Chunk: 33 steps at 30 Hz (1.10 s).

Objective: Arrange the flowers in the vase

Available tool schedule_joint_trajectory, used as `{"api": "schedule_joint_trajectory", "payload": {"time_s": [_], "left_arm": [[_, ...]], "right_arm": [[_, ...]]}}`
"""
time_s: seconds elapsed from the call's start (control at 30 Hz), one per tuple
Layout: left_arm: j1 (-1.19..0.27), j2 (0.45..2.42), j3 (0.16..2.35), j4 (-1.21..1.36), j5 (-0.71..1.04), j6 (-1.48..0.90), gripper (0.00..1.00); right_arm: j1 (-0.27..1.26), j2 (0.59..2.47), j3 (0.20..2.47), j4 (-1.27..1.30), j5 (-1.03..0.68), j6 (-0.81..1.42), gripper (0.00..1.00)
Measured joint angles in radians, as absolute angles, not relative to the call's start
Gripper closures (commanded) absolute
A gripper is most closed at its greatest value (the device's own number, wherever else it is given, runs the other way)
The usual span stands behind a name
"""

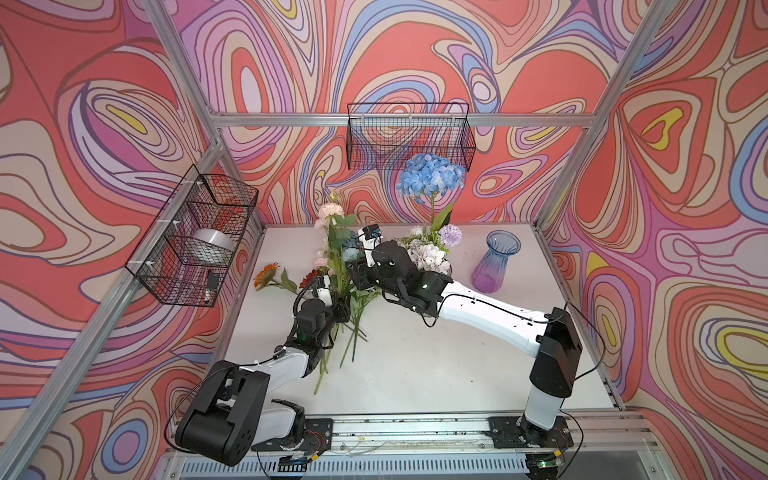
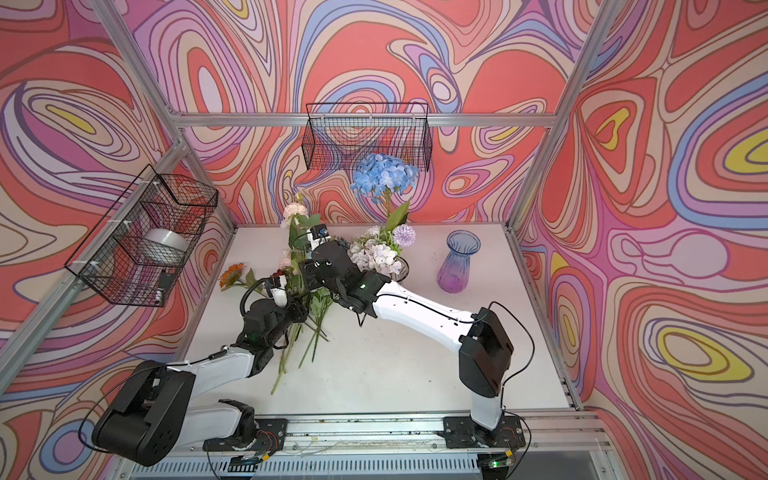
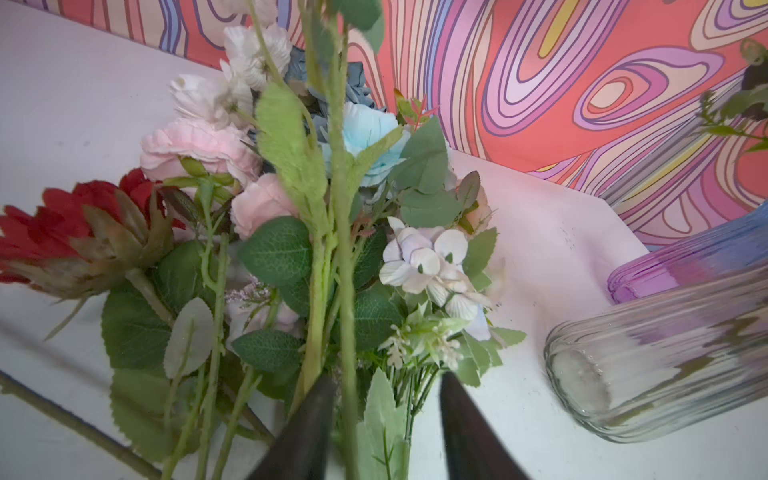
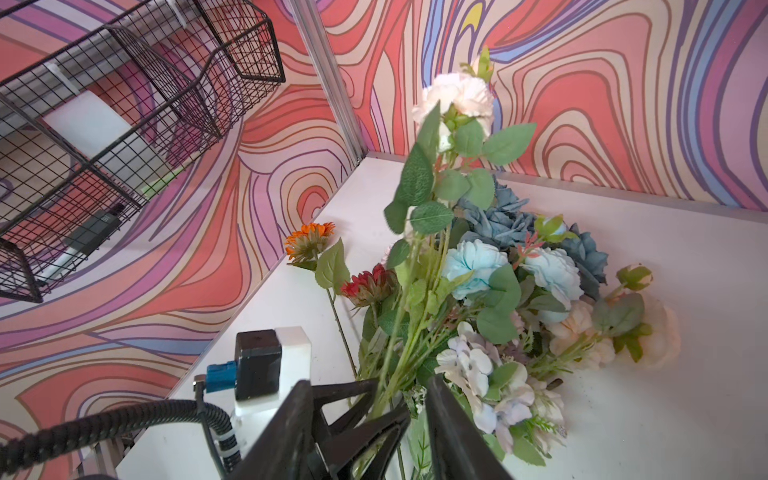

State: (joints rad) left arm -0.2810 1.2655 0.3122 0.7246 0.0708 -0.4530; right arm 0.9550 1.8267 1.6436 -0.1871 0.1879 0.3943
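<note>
Table [image 1: 415, 374], two vases [image 1: 496, 262] (one with flowers [image 1: 430, 172]), two baskets [image 1: 409, 137]

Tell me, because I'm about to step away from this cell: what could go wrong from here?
The left gripper stands open around the stem of the cream-flowered spray; if the right gripper holds it weakly, it may fall. Its lower stems run among the flower pile, so lifting could drag others along. The right arm lies close to the flower-filled clear vase and might knock it.
</note>
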Motion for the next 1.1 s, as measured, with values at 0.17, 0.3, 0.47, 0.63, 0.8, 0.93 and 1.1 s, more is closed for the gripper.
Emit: {"api": "schedule_joint_trajectory", "payload": {"time_s": [0.17,0.3,0.47,0.63,0.8,0.93,1.1], "left_arm": [[-0.271,1.093,0.315,0.585,0.018,-0.474,0.17],[-0.228,0.981,0.343,0.478,-0.044,-0.489,0.25],[-0.157,0.958,0.393,0.391,-0.040,-0.561,0.38],[-0.043,1.010,0.466,0.307,0.072,-0.688,0.42],[0.028,1.093,0.486,0.323,0.210,-0.822,0.47],[0.028,1.193,0.554,0.353,0.332,-0.913,0.54],[0.015,1.268,0.574,0.408,0.436,-0.997,0.55]], "right_arm": [[0.955,1.826,1.644,-0.188,0.202,0.392,0.52],[0.955,1.821,1.637,-0.187,0.212,0.385,0.52],[0.955,1.790,1.604,-0.189,0.228,0.375,0.52],[0.955,1.744,1.576,-0.187,0.250,0.358,0.52],[0.955,1.722,1.560,-0.180,0.263,0.345,0.52],[0.955,1.720,1.544,-0.174,0.271,0.335,0.52],[0.955,1.715,1.512,-0.169,0.280,0.330,0.52]]}}
